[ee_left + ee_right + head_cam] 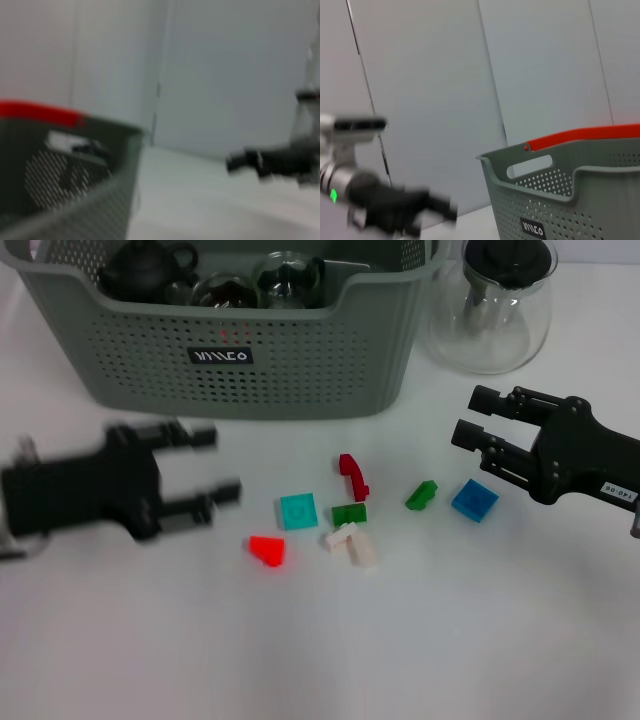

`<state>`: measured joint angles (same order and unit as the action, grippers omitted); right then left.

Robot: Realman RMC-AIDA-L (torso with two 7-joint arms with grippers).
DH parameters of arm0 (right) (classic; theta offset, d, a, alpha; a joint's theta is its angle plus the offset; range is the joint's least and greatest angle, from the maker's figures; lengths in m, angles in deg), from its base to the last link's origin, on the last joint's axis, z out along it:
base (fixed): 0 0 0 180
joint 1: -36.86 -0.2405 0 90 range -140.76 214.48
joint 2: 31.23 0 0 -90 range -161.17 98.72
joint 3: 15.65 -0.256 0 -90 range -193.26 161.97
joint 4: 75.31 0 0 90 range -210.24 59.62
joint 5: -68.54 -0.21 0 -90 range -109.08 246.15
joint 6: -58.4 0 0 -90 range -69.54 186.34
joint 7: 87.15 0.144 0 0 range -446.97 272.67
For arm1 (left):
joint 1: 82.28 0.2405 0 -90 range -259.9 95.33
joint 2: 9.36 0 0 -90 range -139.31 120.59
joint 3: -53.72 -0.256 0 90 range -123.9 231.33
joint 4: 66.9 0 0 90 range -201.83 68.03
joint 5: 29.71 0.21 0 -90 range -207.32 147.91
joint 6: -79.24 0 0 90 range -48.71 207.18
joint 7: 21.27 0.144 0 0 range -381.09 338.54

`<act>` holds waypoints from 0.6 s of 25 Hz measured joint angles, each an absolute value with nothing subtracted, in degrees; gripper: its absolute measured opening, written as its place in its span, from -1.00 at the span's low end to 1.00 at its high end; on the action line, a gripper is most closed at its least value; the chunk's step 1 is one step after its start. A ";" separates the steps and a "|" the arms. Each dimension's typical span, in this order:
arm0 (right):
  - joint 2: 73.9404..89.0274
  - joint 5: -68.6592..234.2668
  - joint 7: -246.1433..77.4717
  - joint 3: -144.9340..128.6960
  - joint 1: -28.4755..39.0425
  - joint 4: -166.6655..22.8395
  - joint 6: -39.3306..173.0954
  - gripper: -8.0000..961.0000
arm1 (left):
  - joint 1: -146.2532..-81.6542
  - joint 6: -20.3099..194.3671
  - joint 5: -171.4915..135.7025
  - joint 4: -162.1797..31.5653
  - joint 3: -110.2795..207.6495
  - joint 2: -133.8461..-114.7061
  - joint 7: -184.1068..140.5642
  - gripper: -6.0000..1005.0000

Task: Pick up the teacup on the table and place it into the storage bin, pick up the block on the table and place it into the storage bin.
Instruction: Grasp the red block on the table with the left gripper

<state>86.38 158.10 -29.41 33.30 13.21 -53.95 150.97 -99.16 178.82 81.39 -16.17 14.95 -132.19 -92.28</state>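
The grey-green storage bin stands at the back of the table and also shows as the storage bin and the storage bin in the wrist views. Inside it lie a black teapot and two glass teacups. Several blocks lie in front of it: a red wedge, a teal square, a dark red curved piece, a dark green block, a white block, a green block and a blue block. My left gripper hovers open and empty left of the blocks. My right gripper is open and empty, high above the table, behind the blue block.
A clear glass carafe with a black lid stands to the right of the bin, behind my right gripper. White tabletop stretches in front of the blocks.
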 joint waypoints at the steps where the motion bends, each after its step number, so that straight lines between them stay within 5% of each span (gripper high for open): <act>1: 86.38 158.14 -29.41 33.30 13.21 -53.95 150.91 0.06 | -99.04 177.72 82.78 -18.50 15.00 -132.52 -89.10 0.32; 15: 86.52 158.46 -29.24 33.31 13.47 -53.95 150.24 0.06 | -101.00 162.62 85.90 -36.38 11.56 -133.25 -69.80 0.30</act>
<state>86.52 158.46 -29.24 33.31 13.47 -53.95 150.24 -101.00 162.62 85.90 -36.38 11.56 -133.25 -69.80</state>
